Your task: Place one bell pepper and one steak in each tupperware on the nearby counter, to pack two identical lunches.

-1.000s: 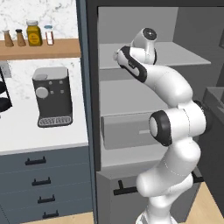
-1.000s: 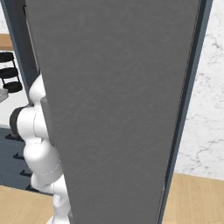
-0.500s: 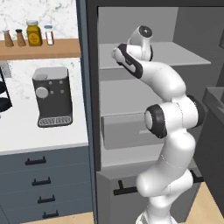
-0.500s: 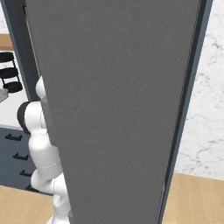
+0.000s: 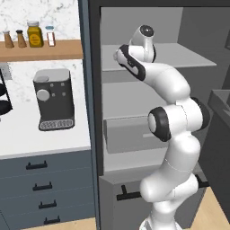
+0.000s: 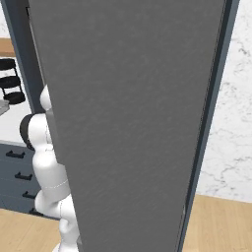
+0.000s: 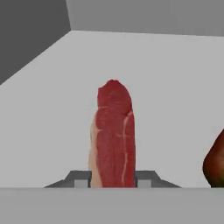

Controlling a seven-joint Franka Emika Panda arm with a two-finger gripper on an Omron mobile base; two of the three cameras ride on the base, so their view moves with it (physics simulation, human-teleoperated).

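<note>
gripper [image 7: 113,180]: fingers [image 7: 78,179] closed in on the steak, one tip pressed to each long side, no gap visible either side
steak [image 7: 113,135]: clamped between the tips, its length running straight away from them along the hand's line of sight; near end sits at the tips, far end well beyond them
fridge shelf [image 7: 175,96]: pale grey flat surface under the steak and ahead of the fingers; whether the steak rests on it or is just clear of it, cannot tell
bell pepper [image 7: 215,164]: dark red rounded edge at the frame's right border, off to the right of the right finger, apart from the steak, mostly cut off
arm [image 5: 173,134]: reaches up from the base into the open fridge, hand at the upper shelf level
fridge door [image 6: 133,118]: big grey slab standing open in the right base view, arm partly hidden behind it
counter [image 5: 27,139]: white, left of the fridge, well away from the fingers
coffee machine [image 5: 55,99]: standing on that counter
</note>
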